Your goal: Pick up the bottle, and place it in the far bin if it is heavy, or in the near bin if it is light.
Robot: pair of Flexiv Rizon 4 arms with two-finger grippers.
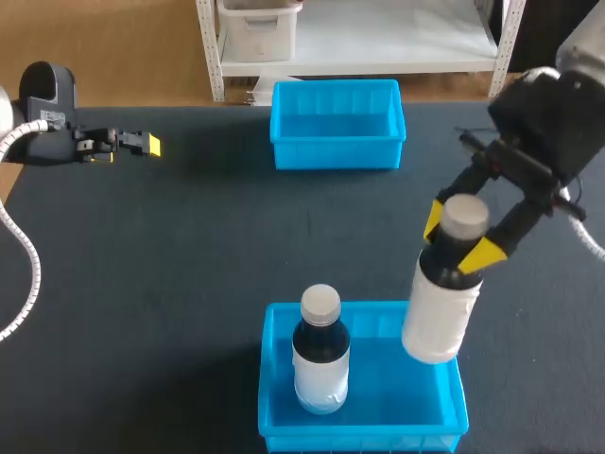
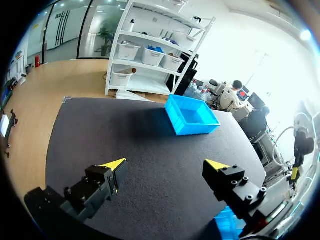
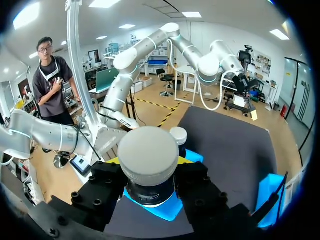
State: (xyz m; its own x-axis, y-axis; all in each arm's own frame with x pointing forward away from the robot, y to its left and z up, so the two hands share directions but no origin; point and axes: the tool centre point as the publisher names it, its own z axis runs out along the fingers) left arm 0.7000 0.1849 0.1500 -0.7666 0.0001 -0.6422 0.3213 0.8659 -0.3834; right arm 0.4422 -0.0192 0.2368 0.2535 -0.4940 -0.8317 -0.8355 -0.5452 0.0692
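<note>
The white bottle [image 1: 442, 312] is clamped at the neck by the right gripper's [image 1: 461, 236] fingers, hanging above the right rim of the near bin [image 1: 267, 378]. If that's the right bin, it's best lowered clear of the rim and of the white-labelled bottle [image 1: 320, 355] already inside. The overhang is only shown from the head camera; from the right wrist mostly the cap [image 3: 148, 152] is seen. The left gripper [image 2: 166, 165] is parked wide open, nothing held.
</note>
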